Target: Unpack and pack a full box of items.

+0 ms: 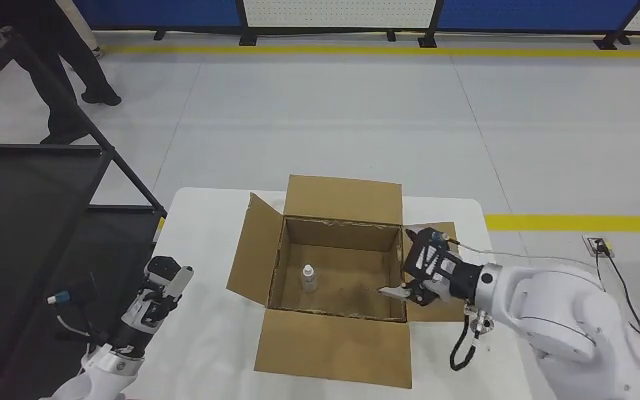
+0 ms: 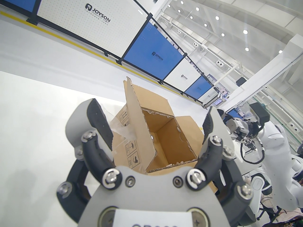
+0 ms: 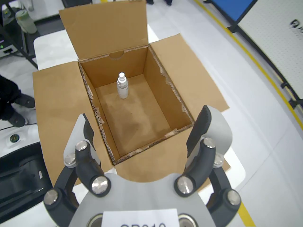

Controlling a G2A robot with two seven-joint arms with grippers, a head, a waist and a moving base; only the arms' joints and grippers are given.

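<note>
White factory flooring with a yellow line and blue-and-white partition panels run behind the white surface [image 1: 200, 230] I'm working over. At its middle sits the brown cardboard box [image 1: 335, 345], all four flaps folded out, its corrugated rims torn and ragged.

Inside, a small clear plastic spray bottle with a white cap [image 3: 122, 86] stands upright on the box floor. In the top view it is left of centre, near the left wall and apart from it. It is the one item I can see in there, so I judge it to be either the last out or the first in.

My right tool [image 3: 144, 114] hangs at the right rim of the box in the top view, above the flap, fingers apart and holding nothing. My left tool [image 2: 152, 109] sits low at the lower left of the top view, short of the left flap, fingers likewise apart and empty.

I expect the bottle to be light and stiff, with a smooth, somewhat slippery wall. Being tall on a narrow base, it should tip at a nudge. I would come straight down and close across the round body just under the shoulder, not on the cap. The fingers must stay off the deep walls and frayed edges.
</note>
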